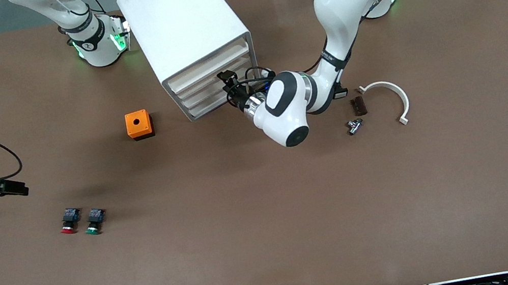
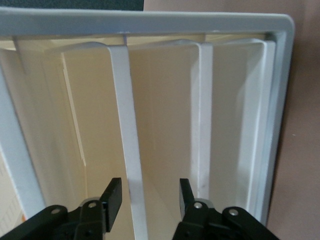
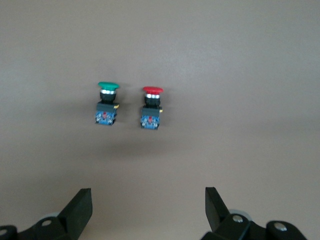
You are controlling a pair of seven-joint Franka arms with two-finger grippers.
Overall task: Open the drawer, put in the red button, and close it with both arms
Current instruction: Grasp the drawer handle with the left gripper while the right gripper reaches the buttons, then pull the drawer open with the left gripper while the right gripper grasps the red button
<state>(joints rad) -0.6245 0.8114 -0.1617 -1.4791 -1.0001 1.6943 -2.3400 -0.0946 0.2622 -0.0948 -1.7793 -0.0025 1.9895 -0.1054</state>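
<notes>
The white cabinet [image 1: 186, 30] stands at the back middle, with its three stacked drawers [image 1: 213, 85] all pushed in. My left gripper [image 1: 231, 93] is at the drawer fronts. In the left wrist view it [image 2: 149, 196] is half open, and its fingers [image 2: 112, 197] stand either side of one drawer's white front lip [image 2: 127, 145], closing on it. The red button [image 1: 69, 221] lies on the table toward the right arm's end, beside the green-capped switch [image 1: 94, 222]. My right gripper [image 1: 16, 188] hovers open near them, holding nothing. The right wrist view shows the red button [image 3: 151, 107] ahead of the open gripper [image 3: 148, 200].
A small orange box [image 1: 139, 124] with a hole sits beside the cabinet, toward the right arm's end. A white curved piece [image 1: 388, 97], a dark brown block [image 1: 358, 105] and a small metal fitting [image 1: 354, 125] lie toward the left arm's end.
</notes>
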